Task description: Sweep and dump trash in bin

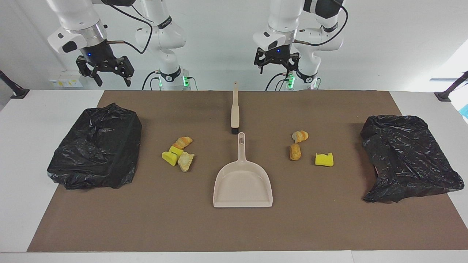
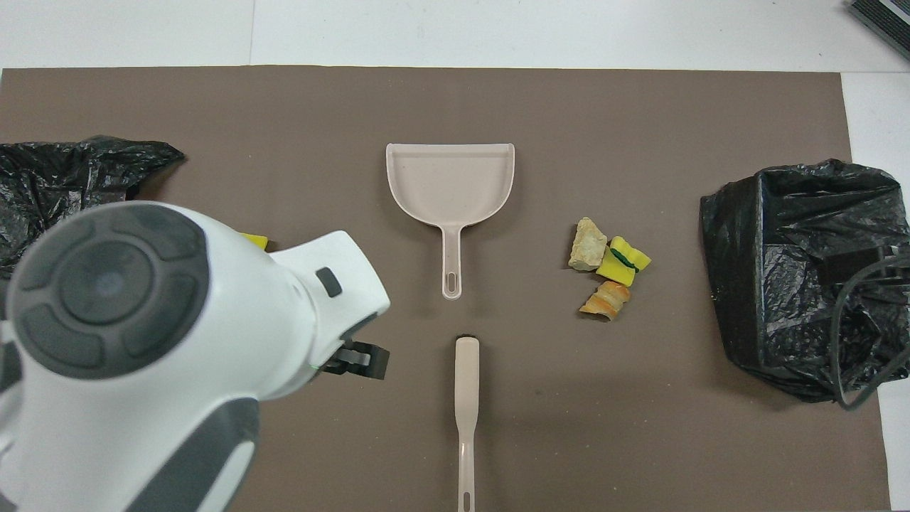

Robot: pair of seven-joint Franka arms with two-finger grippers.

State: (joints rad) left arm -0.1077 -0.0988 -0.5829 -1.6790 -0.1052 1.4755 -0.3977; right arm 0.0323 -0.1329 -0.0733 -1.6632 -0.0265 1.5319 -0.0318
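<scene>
From my station the biggest things on the worktop (image 1: 22, 153) are two black bags (image 1: 95, 148) (image 1: 409, 157), one at each end of the brown mat (image 1: 234, 226); I take them to be lined bins, soft and crinkly on top, so anything tipped in needs to go over the middle.

Next comes the dustpan (image 1: 243, 184), beige hard plastic, lying flat mid-mat with its handle toward the robots. I judge it light and stiff, a little slick, and best taken by the handle near the hanging hole. The brush (image 1: 234, 109) lies in line with it, nearer the robots, bristles close to the dustpan handle; I would grip its slim stiff handle midway.

The trash sits in two small clusters on either side of the dustpan handle. Toward the right arm's end: a yellow sponge chunk (image 1: 170, 156), a striped bread piece (image 1: 182, 141) and a pale crust (image 1: 185, 161), touching. Toward the left arm's end: a striped piece (image 1: 300, 136), a brown roll (image 1: 295, 151) and a yellow chunk (image 1: 324, 159), spread apart. All look light and squashy, likely to tumble when swept.

The left pincer (image 1: 276, 67) hangs high near the brush handle, fingers apart, empty. The right pincer (image 1: 111, 75) waits above its bag, also apart and empty.
</scene>
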